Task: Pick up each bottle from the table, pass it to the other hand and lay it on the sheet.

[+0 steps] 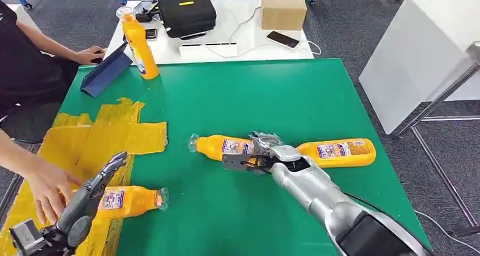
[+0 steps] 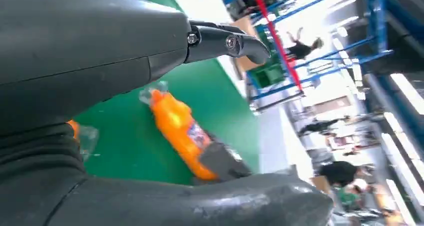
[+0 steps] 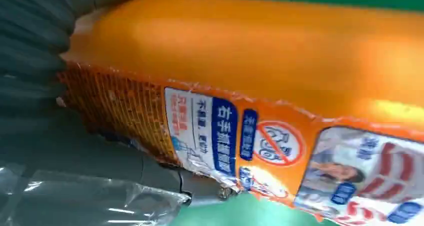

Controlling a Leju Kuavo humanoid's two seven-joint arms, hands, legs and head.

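Note:
Four orange bottles are on the green table (image 1: 255, 92). My right hand (image 1: 257, 154) grips the base end of the middle bottle (image 1: 221, 147), which lies flat with its cap to the left; its label (image 3: 260, 151) shows close in the right wrist view. A second bottle (image 1: 339, 152) lies just right of that hand. A third bottle (image 1: 130, 201) lies at the edge of the yellow sheet (image 1: 113, 134), beside my left hand (image 1: 90, 196), which is open with its fingers stretched out. The fourth bottle (image 1: 138, 41) stands upright at the back left. The left wrist view looks past my left hand (image 2: 75, 51) to the middle bottle (image 2: 180, 128).
A person sits at the left, one hand (image 1: 48, 191) on the sheet near my left hand. A blue folded stand (image 1: 105, 72) is at the table's back left. Behind it, a white table holds a black case (image 1: 187, 11), a cardboard box (image 1: 283, 8) and a phone (image 1: 283, 39).

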